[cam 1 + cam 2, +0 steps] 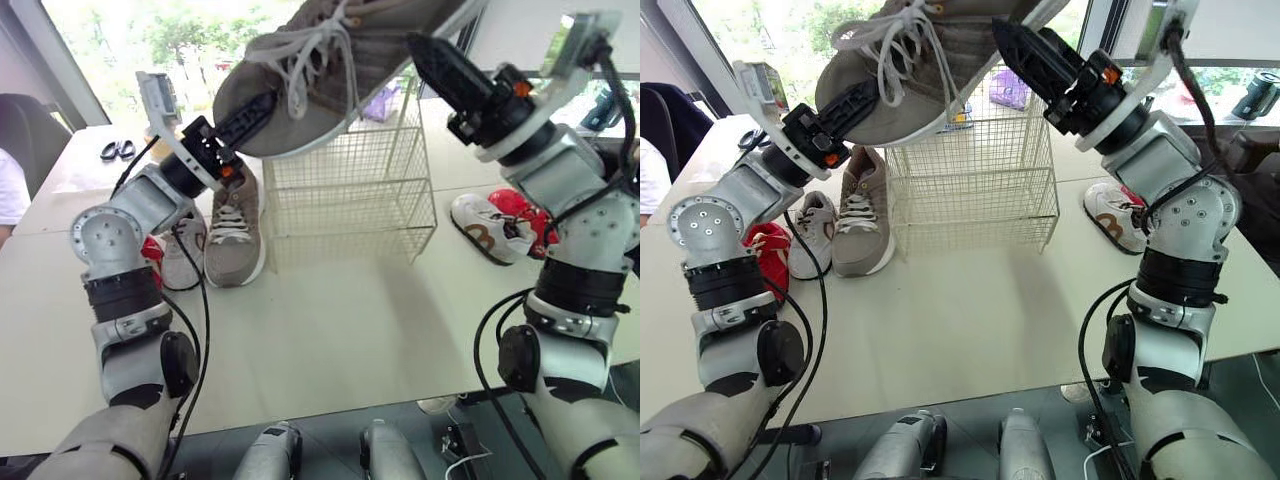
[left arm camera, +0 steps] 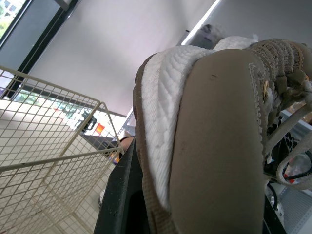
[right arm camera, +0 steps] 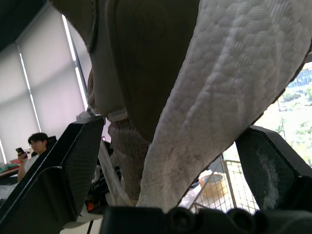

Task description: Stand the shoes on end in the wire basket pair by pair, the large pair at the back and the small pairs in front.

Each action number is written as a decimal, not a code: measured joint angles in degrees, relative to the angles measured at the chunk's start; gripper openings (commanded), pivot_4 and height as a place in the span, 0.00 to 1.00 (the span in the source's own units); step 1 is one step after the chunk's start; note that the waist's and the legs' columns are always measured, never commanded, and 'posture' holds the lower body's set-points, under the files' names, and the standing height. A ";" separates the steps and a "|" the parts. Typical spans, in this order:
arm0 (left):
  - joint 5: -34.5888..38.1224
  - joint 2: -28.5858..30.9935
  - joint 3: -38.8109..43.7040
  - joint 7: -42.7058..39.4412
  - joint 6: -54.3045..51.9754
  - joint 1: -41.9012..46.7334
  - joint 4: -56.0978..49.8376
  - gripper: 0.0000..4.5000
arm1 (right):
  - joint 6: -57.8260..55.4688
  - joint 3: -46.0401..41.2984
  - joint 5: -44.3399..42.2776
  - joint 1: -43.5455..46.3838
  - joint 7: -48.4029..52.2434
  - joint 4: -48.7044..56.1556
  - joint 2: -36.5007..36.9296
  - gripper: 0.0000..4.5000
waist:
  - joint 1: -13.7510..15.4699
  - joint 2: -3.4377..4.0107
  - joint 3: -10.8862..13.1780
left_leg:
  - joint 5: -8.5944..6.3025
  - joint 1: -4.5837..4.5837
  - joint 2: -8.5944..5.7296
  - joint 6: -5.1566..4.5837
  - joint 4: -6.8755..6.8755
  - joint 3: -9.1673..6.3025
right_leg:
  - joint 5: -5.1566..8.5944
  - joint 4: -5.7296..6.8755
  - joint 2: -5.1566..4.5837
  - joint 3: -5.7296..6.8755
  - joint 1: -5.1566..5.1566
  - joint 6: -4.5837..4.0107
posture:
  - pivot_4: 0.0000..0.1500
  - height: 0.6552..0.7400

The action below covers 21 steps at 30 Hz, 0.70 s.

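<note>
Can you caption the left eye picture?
The left gripper and right gripper hold a big tan shoe over the wire basket.

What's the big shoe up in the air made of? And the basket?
The big shoe looks like soft brownish-grey suede or fabric, matte and a bit fuzzy, with a white ribbed rubbery sole and woven laces. The basket looks like thin metal wire with a cream coating: a see-through grid.
</note>
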<state>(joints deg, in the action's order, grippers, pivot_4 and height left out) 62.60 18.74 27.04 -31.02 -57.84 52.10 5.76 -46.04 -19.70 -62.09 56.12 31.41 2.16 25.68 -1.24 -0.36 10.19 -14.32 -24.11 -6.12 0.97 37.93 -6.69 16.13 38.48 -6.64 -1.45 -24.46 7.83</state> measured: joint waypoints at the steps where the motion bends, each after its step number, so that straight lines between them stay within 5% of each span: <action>1: 0.05 -0.14 -0.23 -0.06 0.47 -0.20 -0.06 0.14 | -0.19 0.01 -0.22 0.61 -0.31 -0.23 -0.22 0.99 | 0.04 0.00 0.00 | 0.00 0.00 0.00 0.00 0.00 -0.01 | 0.00 0.00 0.00 0.00 0.00 0.00 | 1.00 1.00; 13: 0.64 -0.28 -1.31 -0.43 2.61 -3.26 -1.95 0.14 | -0.30 1.01 -0.55 3.49 -1.05 -3.16 -3.91 0.99 | 0.07 0.00 0.00 | 0.00 -0.02 -0.01 0.00 0.01 0.00 | 0.00 -0.01 -0.01 0.00 0.00 0.00 | 1.00 1.00; 21: 1.87 -0.91 -1.95 0.35 2.66 -6.47 -6.51 0.14 | 0.16 1.33 0.73 4.73 -0.72 -4.62 -5.16 0.42 | 0.07 0.00 0.00 | 0.00 -0.02 -0.01 0.00 0.01 -0.01 | 0.00 -0.01 0.00 0.00 0.00 0.00 | 1.00 1.00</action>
<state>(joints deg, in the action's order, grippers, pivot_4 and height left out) 64.47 17.82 25.08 -30.67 -55.18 45.63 -0.75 -45.88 -18.37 -61.36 60.85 30.69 -2.46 20.52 -1.17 -0.36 10.19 -14.32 -24.12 -6.13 0.97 37.94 -6.70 16.13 38.46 -6.64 -1.45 -24.46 7.82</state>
